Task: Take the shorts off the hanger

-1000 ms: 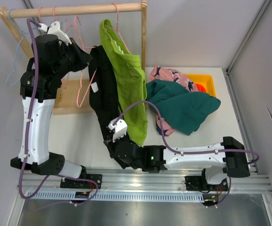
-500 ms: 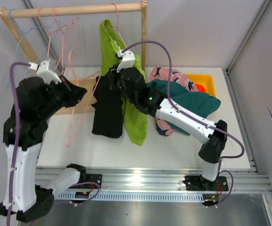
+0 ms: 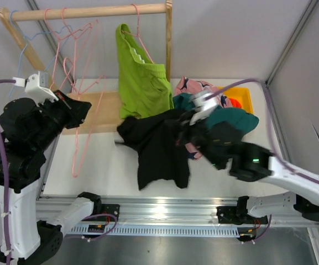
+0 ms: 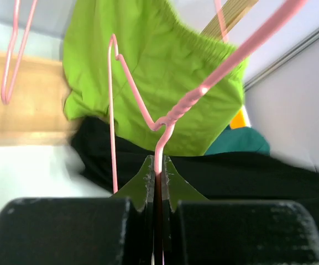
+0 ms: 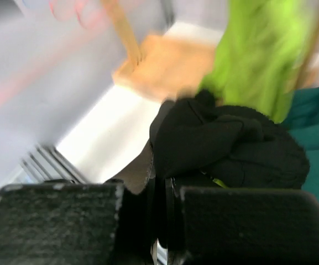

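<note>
Top external view: right fingers (image 5: 142,176) clamp the black shorts (image 3: 159,152), which trail toward 7 o'clock, clear of the pink hanger (image 4: 165,118) pinched by left fingers (image 4: 147,185).

lime shorts (image 3: 140,83) curtaining rack (image 3: 93,11), right end

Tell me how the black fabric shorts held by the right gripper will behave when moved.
Probably floppy: the black fabric shorts drape in loose folds from the right gripper. Likely light, since a pinch on one bunched edge holds them up. The hanging end may drag or snag.
</note>
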You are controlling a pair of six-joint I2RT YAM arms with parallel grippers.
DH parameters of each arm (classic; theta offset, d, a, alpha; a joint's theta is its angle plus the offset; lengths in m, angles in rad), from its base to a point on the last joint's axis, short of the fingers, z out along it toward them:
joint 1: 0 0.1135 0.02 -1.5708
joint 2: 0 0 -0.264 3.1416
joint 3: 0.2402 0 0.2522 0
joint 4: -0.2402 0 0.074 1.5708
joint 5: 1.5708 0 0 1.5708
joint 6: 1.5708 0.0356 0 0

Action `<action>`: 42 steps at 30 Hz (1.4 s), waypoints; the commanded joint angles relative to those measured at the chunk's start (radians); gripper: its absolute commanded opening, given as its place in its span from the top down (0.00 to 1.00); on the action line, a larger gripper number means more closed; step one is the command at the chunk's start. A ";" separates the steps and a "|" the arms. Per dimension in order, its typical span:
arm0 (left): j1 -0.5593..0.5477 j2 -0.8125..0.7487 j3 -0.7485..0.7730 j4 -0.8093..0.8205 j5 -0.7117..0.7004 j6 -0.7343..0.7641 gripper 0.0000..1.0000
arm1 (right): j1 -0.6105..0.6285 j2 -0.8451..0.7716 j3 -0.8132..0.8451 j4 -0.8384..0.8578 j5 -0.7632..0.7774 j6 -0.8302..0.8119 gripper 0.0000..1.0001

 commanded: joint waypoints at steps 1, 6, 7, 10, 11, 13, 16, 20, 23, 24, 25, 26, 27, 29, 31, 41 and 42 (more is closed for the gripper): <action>-0.001 -0.036 -0.104 0.077 0.016 -0.010 1.00 | 0.000 -0.101 0.249 -0.029 0.141 -0.127 1.00; -0.001 -0.048 -0.151 0.091 0.018 -0.003 1.00 | -0.179 0.021 0.468 -0.083 0.157 -0.394 1.00; -0.001 -0.047 -0.149 0.091 0.020 0.002 1.00 | -0.253 0.050 0.575 -0.123 0.039 -0.374 1.00; -0.001 -0.041 -0.134 0.077 -0.003 0.037 1.00 | -0.520 0.150 0.692 -0.216 -0.169 -0.296 1.00; -0.001 -0.039 -0.129 0.076 -0.007 0.043 1.00 | -0.570 0.170 0.737 -0.220 -0.208 -0.282 1.00; -0.001 -0.035 -0.128 0.074 -0.011 0.057 1.00 | -0.702 0.222 0.769 -0.217 -0.277 -0.253 1.00; -0.001 -0.030 -0.138 0.089 -0.007 0.068 1.00 | -0.857 0.279 0.835 -0.204 -0.414 -0.164 1.00; -0.001 -0.027 -0.149 0.105 -0.002 0.078 1.00 | -0.950 0.405 0.947 -0.194 -0.497 -0.129 1.00; -0.001 -0.027 -0.160 0.114 -0.008 0.091 1.00 | -0.970 0.443 0.984 -0.181 -0.508 -0.121 1.00; -0.001 -0.027 -0.161 0.115 -0.011 0.092 1.00 | -0.971 0.442 0.972 -0.162 -0.508 -0.119 1.00; -0.001 -0.027 -0.164 0.117 -0.014 0.098 1.00 | -0.977 0.436 0.919 -0.150 -0.506 -0.116 1.00; -0.001 -0.027 -0.169 0.119 -0.017 0.100 1.00 | -0.976 0.408 0.879 -0.132 -0.508 -0.107 1.00; -0.001 -0.027 -0.167 0.122 -0.019 0.100 1.00 | -0.976 0.388 0.770 -0.081 -0.514 -0.104 1.00; -0.001 -0.024 -0.172 0.131 -0.014 0.100 1.00 | -0.977 0.344 0.652 -0.006 -0.515 -0.081 1.00; -0.001 -0.019 -0.174 0.135 -0.010 0.098 1.00 | -0.976 0.267 0.470 0.036 -0.512 -0.060 1.00; -0.001 0.062 -0.059 0.142 -0.022 0.098 1.00 | -1.009 0.054 -0.293 0.304 -0.436 0.066 1.00; -0.001 0.085 -0.046 0.140 -0.025 0.100 1.00 | -1.028 0.069 -0.321 0.341 -0.442 0.082 1.00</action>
